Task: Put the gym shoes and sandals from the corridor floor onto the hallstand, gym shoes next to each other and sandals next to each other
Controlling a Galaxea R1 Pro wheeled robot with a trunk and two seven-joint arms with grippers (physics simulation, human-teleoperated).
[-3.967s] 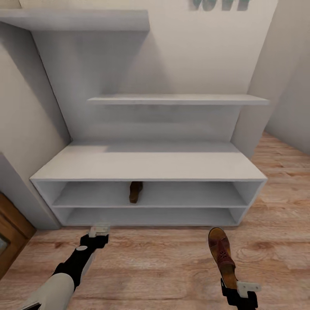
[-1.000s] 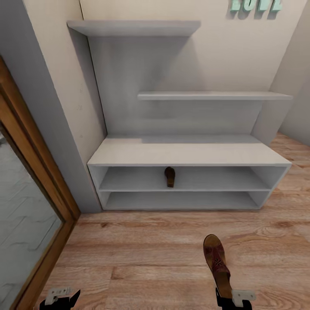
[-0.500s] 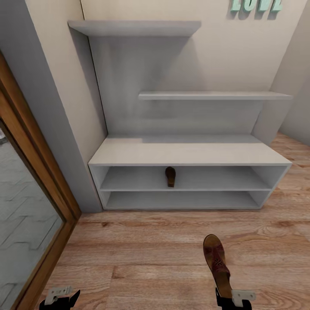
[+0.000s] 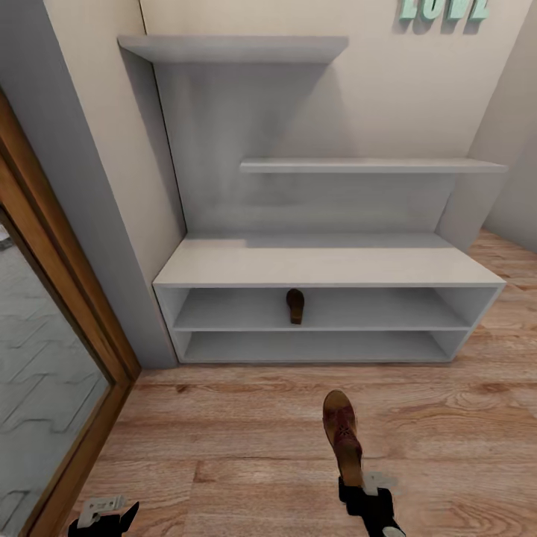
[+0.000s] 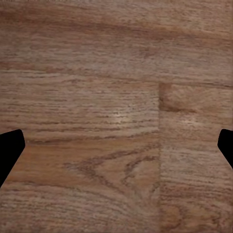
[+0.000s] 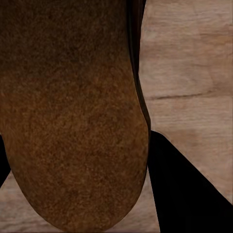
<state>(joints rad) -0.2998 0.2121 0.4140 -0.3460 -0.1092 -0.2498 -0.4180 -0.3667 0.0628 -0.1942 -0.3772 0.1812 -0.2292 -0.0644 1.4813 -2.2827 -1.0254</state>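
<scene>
The pale-grey hallstand (image 4: 321, 268) stands against the wall ahead. One brown sandal (image 4: 295, 306) lies on its upper shoe shelf, near the middle. My right gripper (image 4: 359, 492) is low over the corridor floor (image 4: 246, 440), shut on the heel of the other sandal (image 4: 341, 432), whose toe points at the rack. The right wrist view has that sandal's brown sole (image 6: 73, 111) close up beside a black finger (image 6: 187, 187). My left gripper (image 4: 104, 514) hangs at the bottom left; in the left wrist view it (image 5: 116, 145) is open over bare planks. The gym shoes are out of view.
A wooden door frame (image 4: 67, 298) with a glass pane (image 4: 37, 388) runs along the left side. A grey wall pillar (image 4: 97, 224) stands next to the rack's left end. Two staggered upper shelves (image 4: 365, 165) hang above the bench top. Wood floor lies between me and the rack.
My right gripper has swung left and a little forward with the sandal. Over the longer span the camera backed away from the rack and shifted, bringing the door into view.
</scene>
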